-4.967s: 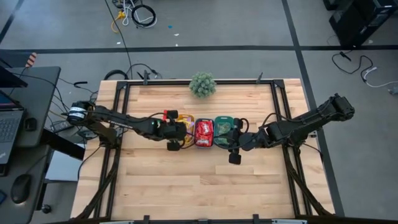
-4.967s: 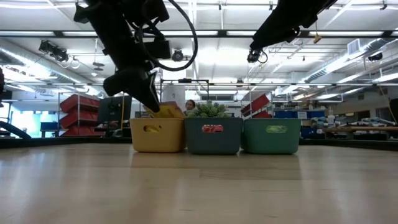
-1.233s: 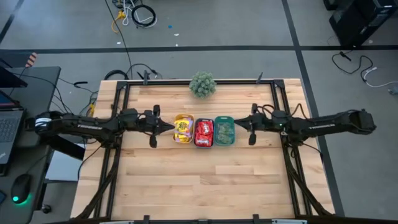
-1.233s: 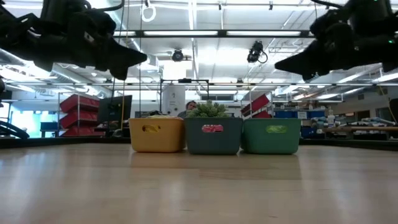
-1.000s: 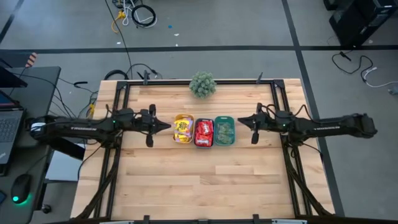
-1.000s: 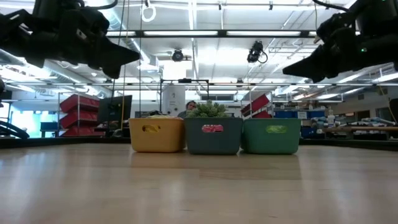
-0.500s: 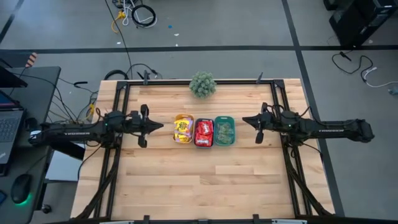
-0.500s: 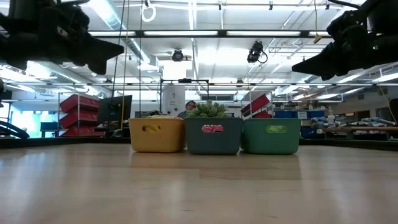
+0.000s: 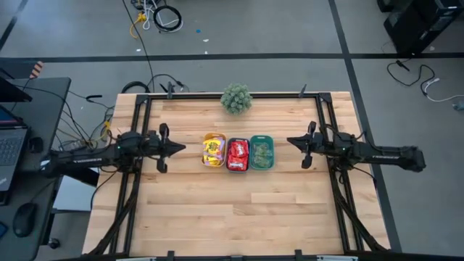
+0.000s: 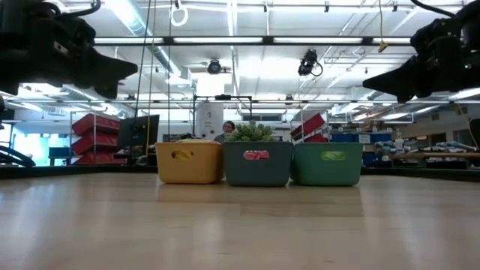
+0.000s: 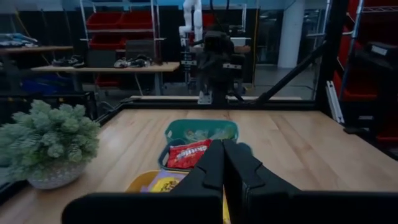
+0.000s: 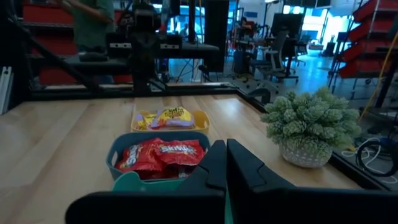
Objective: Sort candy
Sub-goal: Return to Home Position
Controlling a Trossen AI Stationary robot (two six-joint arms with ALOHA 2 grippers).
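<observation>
The near part of the table (image 9: 232, 217) is bare board, with no loose packet that either the high or the low view shows. Judging by that, the sorting is done and the step in hand is the return to the rest pose.

Midway across stand three bins in a row, touching side to side. The yellow bin (image 10: 189, 165) on the left holds the yellow candy (image 12: 168, 117). The middle bin (image 10: 256, 166) holds the red candy (image 12: 158, 155). The green bin (image 10: 327, 166) on the right holds the green candy (image 9: 262, 151).

The left gripper (image 9: 177, 147) hangs above the board left of the yellow bin and apart from it, pointing at the row. The right gripper (image 9: 293, 142) mirrors it right of the green bin. Each wrist view shows that arm's own fingers pressed together with nothing between them.

Farther off, at the table's far edge, sits the plant (image 9: 236, 98), clear of everything.

The next move probably calls only for both arms to go on folding outward and settle; nothing looks left to pick up.

Five seconds ago the left gripper was down over the yellow bin and the right one hung just beside the green bin. Both have since drawn outward, a little farther than half a second ago. The bins and plant have not moved.
</observation>
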